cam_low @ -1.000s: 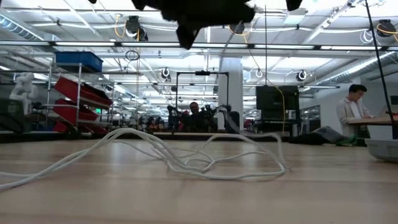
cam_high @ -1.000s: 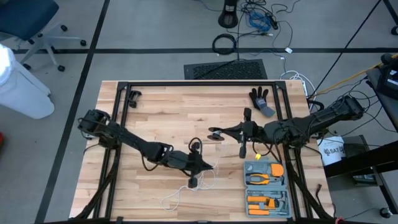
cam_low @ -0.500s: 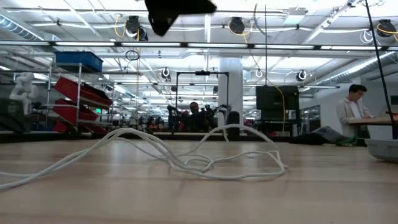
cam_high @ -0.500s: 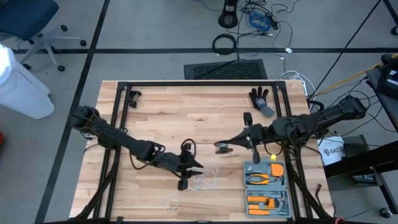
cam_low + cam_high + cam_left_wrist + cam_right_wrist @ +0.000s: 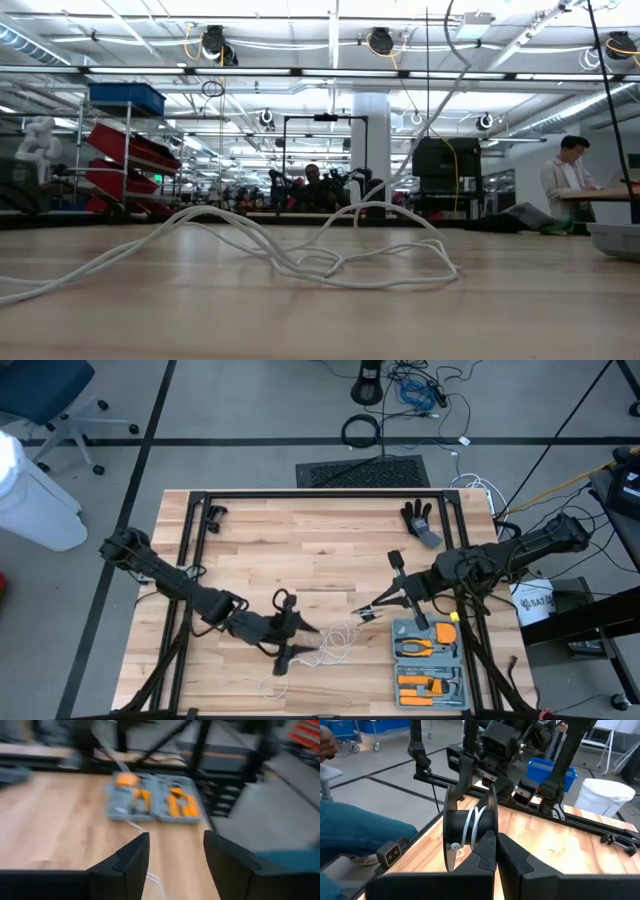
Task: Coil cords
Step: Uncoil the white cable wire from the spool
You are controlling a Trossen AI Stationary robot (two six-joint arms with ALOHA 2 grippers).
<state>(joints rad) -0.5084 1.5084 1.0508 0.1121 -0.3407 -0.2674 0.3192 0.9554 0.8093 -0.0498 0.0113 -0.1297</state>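
Right now I see my right end effector [image 5: 372, 612] just right of centre in the overhead frame, clenched on the black reel [image 5: 470, 831], white cord [image 5: 318, 657] wound on its hub. My left end effector [image 5: 296, 641] sits lower centre with fingers [image 5: 129, 861] spread, holding nothing, beside the loose cord on the table [image 5: 260, 545]. Its wrist picture is smeared, the grey tool case [image 5: 152, 803] barely readable.
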